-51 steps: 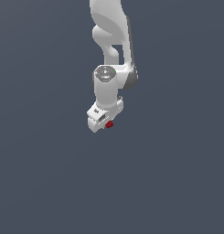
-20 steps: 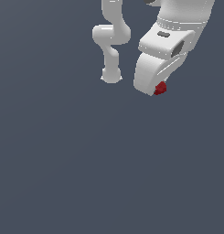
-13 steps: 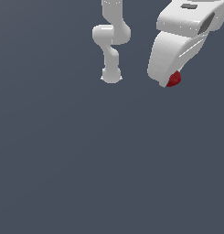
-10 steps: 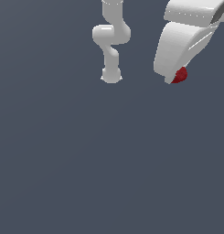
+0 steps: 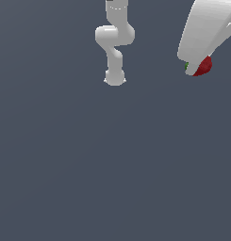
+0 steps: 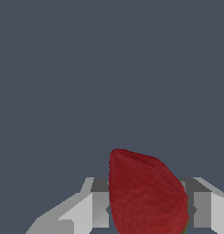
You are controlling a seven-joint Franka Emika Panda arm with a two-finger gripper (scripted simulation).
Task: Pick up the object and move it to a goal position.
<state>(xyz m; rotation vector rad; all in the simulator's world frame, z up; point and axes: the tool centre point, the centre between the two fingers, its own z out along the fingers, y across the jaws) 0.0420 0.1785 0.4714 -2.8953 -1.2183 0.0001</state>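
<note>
The object is a dark red strawberry-like lump (image 5: 203,66) with a small green bit at one end. It sits between the fingers of my white gripper (image 5: 196,69) at the upper part of the exterior view's right, high above the grey floor. In the wrist view the red lump (image 6: 145,194) fills the gap between the two grey fingers (image 6: 96,205), which are shut on it. Most of the gripper body is cut off by the frame edge in the exterior view.
The arm's white base and lower links (image 5: 115,42) stand at the top middle of the exterior view. A flat dark grey floor (image 5: 112,164) spreads all around.
The gripper has carried the red lump up and toward the exterior view's right, nearer the camera. The lump has stayed in the fingers.
</note>
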